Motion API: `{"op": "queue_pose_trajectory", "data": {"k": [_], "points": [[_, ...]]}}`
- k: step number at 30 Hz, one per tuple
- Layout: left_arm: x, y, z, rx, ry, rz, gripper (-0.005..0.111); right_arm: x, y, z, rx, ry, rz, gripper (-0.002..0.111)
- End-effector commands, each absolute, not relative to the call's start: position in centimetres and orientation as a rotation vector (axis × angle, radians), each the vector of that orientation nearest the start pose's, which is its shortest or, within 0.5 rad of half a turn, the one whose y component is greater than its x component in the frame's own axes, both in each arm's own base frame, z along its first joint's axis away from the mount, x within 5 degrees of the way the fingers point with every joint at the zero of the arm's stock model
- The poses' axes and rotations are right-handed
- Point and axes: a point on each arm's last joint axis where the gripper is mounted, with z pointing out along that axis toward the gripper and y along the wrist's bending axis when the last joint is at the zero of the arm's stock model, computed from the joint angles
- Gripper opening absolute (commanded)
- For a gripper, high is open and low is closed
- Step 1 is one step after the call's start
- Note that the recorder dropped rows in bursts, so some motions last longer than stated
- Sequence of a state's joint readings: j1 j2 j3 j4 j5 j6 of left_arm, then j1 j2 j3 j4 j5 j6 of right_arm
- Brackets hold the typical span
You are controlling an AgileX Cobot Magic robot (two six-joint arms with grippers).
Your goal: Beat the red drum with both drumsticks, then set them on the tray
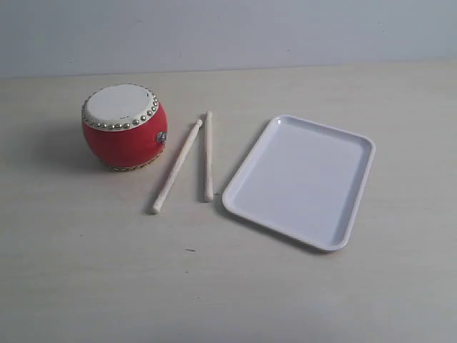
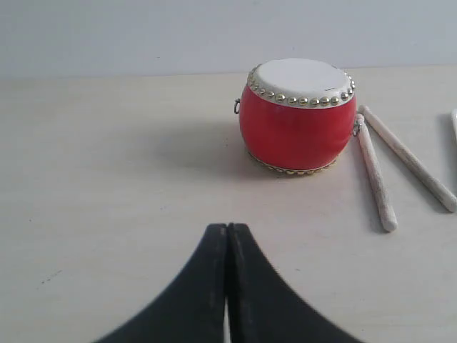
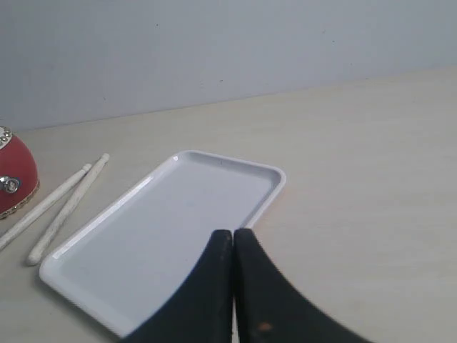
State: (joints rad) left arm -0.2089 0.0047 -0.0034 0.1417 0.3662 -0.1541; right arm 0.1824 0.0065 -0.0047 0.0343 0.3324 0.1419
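In the left wrist view the left gripper (image 2: 227, 232) is nearest the camera. Its two black fingers are pressed together tip to tip with nothing between them, and bare table (image 2: 107, 214) lies beyond. The right gripper (image 3: 233, 234) is closed the same way and holds nothing; in its view it shows in front of the tray (image 3: 178, 229).

In the exterior view the near part of the pale table (image 1: 107, 286) is bare. Next comes the white tray (image 1: 300, 179), lying flat on the right. Its long axis runs from near to far, with the far end leaning to the right.

Just left of the tray lie the two drumsticks, flat on the table between tray and drum. The right drumstick (image 1: 208, 156) runs almost straight away from the viewer. The left drumstick (image 1: 176, 166) slants, its near end out to the left. Both point their small rounded tips to the far side, where the tips nearly meet, so the pair forms a narrow V that opens toward the viewer.

Farther back on the left the red drum (image 1: 125, 132) stands upright with its cream skin up. Its side ring faces the left stick's tip. Behind everything is a plain pale wall (image 1: 228, 28).
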Motion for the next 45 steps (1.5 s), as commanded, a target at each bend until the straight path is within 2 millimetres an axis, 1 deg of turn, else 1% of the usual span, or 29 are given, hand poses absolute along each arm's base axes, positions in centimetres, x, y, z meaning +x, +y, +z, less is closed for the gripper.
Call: {"op": "queue_pose_trajectory", "data": {"k": [1, 11, 13, 22, 25, 28, 30, 33, 35, 37, 40, 45], "points": [[5.3, -0.6, 18.1, 0.136, 1.832, -0.111, 0.0, 5.3, 1.1, 18.4, -0.024, 1.809, 0.262, 0.0], [5.3, -0.6, 18.1, 0.136, 1.832, -0.111, 0.0, 5.3, 1.1, 18.4, -0.024, 1.809, 0.262, 0.0], [5.3, -0.5, 18.2, 0.178, 1.825, -0.06, 0.0, 5.3, 1.1, 18.4, -0.024, 1.809, 0.262, 0.0], [5.3, -0.5, 18.2, 0.18, 1.825, -0.058, 0.0, 5.3, 1.1, 18.4, -0.024, 1.809, 0.262, 0.0], [5.4, -0.6, 18.6, 0.188, 1.771, -0.058, 0.0, 5.3, 1.1, 18.4, -0.024, 1.809, 0.262, 0.0], [5.5, -0.9, 19.9, 0.152, 1.635, -0.137, 0.0, 5.3, 1.1, 18.4, -0.024, 1.809, 0.262, 0.0], [5.5, -1.1, 21.3, 0.079, 1.486, -0.248, 0.0, 5.3, 1.1, 18.4, -0.024, 1.809, 0.262, 0.0], [4.9, -1.3, 23.6, -0.05, 1.234, -0.48, 0.0, 5.3, 1.1, 18.4, -0.024, 1.809, 0.262, 0.0], [4.4, -1.3, 24.8, -0.075, 1.096, -0.579, 0.0, 5.3, 1.1, 18.4, -0.024, 1.809, 0.262, 0.0], [4.0, -1.3, 25.5, -0.096, 1.004, -0.662, 0.0, 5.3, 1.1, 18.4, -0.024, 1.809, 0.262, 0.0], [3.7, -1.3, 26.0, -0.156, 0.948, -0.817, 0.0, 5.3, 1.1, 18.4, -0.024, 1.809, 0.262, 0.0], [3.6, -1.4, 26.0, -0.198, 0.95, -0.925, 0.0, 5.3, 1.1, 18.4, -0.024, 1.809, 0.262, 0.0]]}}
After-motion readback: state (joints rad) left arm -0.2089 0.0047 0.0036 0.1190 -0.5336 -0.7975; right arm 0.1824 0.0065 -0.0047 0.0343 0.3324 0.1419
